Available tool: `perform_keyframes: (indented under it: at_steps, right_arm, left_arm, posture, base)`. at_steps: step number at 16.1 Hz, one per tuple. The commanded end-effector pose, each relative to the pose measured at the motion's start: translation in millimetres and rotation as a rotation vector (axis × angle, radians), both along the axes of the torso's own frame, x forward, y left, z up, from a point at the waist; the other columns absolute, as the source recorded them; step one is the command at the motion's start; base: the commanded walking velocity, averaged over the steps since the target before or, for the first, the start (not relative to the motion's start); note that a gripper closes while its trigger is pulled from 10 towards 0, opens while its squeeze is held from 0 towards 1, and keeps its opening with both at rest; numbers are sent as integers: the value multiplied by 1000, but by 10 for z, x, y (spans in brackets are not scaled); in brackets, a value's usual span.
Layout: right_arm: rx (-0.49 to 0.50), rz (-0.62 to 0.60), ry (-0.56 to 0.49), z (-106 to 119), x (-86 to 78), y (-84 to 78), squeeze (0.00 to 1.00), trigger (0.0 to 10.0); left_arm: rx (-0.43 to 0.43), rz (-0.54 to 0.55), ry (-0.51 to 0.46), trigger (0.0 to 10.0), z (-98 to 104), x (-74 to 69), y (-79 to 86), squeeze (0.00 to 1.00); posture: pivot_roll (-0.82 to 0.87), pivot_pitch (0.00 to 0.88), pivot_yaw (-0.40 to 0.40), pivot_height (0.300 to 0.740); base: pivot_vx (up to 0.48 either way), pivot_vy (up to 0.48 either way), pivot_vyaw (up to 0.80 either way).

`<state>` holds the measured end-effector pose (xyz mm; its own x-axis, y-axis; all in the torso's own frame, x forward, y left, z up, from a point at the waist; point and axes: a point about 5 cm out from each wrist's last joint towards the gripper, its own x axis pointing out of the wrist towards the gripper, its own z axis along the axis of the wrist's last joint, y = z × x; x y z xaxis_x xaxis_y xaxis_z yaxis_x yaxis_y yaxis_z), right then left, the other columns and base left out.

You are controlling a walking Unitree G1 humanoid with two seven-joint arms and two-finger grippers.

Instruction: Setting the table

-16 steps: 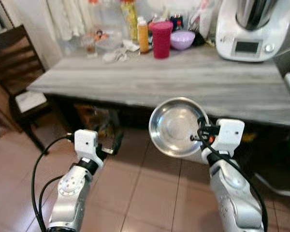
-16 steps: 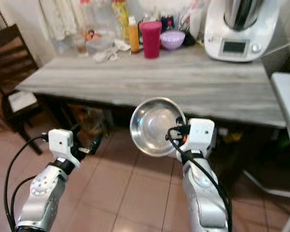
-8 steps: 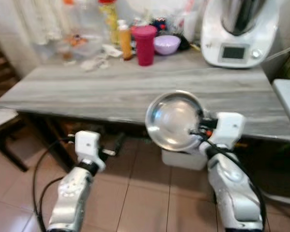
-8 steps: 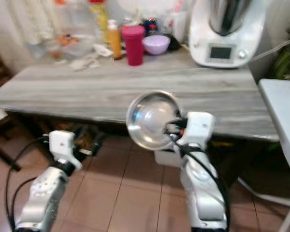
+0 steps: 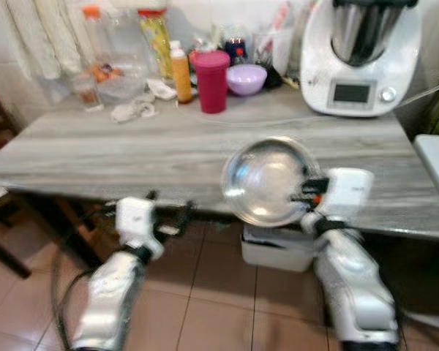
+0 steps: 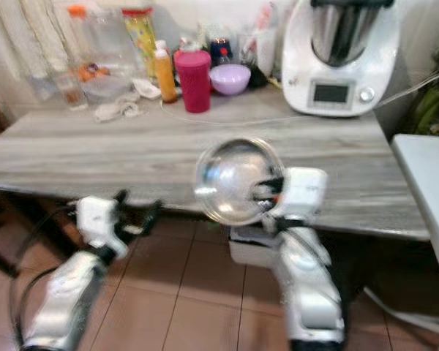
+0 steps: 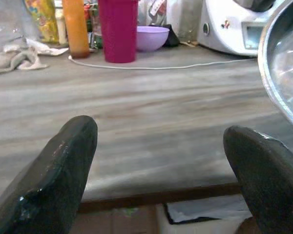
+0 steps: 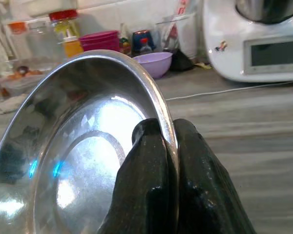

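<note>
Grey wood-grain table (image 5: 132, 150) is lying at twelve o'clock beyond the right claw (image 8: 167, 146), which is pinching the round steel bowl (image 5: 267, 181) by its rim.

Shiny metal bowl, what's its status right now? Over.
Right hand pinching rim of round shiny steel bowl, held tilted above grey wooden table edge. Left hand open, empty. Table ahead bare.

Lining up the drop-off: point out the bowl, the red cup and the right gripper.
bowl (image 5: 267, 179), left eye view, inner bottom.
red cup (image 5: 211, 84), left eye view, side wall.
right gripper (image 8: 170, 146), right wrist view, between the fingertips on the rim.
</note>
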<state>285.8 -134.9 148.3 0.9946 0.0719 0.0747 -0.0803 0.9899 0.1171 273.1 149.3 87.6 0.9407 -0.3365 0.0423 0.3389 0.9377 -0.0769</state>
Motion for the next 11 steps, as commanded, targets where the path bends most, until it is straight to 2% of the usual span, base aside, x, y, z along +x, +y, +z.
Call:
perform_keyframes:
  at_steps: [1,11]
  right_arm:
    - [-3,-41,-14,27,0,-101,0,10000]
    - [13,-46,-8,6,14,-98,0,10000]
  left_arm:
    - [3,-35,-7,10000,29,13,-82,0]
    - [10,-37,-3,10000,34,12,-69,0]
  posture:
    - [-255,20,72,740]
    - [-248,18,76,740]
  base:
    - [319,0,0]
    - [332,0,0]
